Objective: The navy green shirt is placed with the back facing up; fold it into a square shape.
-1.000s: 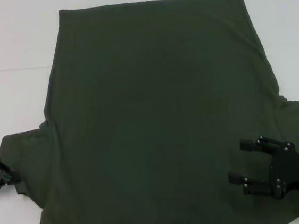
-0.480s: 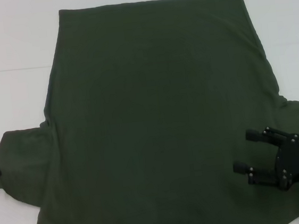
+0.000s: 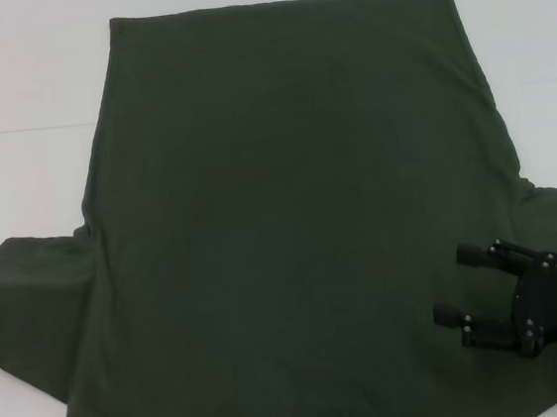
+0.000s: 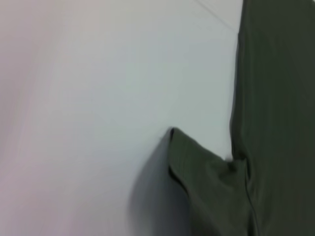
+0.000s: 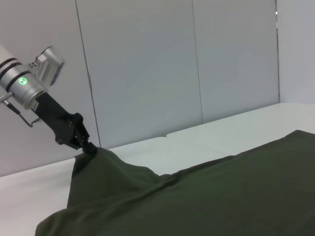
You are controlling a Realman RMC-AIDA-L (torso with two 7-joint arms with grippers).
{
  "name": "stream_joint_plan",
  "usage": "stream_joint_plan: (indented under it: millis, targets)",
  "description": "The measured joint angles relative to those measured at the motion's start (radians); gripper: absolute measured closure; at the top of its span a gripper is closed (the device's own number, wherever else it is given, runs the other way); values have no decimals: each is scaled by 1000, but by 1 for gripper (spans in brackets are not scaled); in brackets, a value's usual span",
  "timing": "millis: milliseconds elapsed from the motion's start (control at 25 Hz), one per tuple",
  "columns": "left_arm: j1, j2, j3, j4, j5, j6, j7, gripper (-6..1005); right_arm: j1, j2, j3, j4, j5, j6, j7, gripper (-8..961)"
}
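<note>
Pinching the shirt's (image 3: pixel 290 227) left sleeve tip, the left end effector (image 5: pixel 87 147) holds it lifted off the white bench (image 3: pixel 17 87). The right end effector (image 3: pixel 454 284) hovers over the right sleeve area, fingers apart. The shirt lies spread across the bench.

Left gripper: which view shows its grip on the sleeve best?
Right wrist view: the left gripper pinches the dark green shirt sleeve, lifting it. Head view shows the shirt and right gripper; left wrist view only cloth.
</note>
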Motion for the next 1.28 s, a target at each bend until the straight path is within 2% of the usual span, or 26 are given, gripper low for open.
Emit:
stream_joint_plan:
  millis: [560,800,1120,1280]
  targets:
    - [-39,26,4,41,0,37,0,1001,2,7,-2,0,-3,-7,0,68]
    - [-65,27,16,35,-2,75,0,1001,5,8,-4,2,-3,-7,0,67]
    - [-123,12,35,1,-63,120,-1,1000,6,10,-7,3,-3,-1,0,67]
    - [-152,-12,85,-56,-98,102,0,1000,7,11,-8,6,-3,-4,0,67]
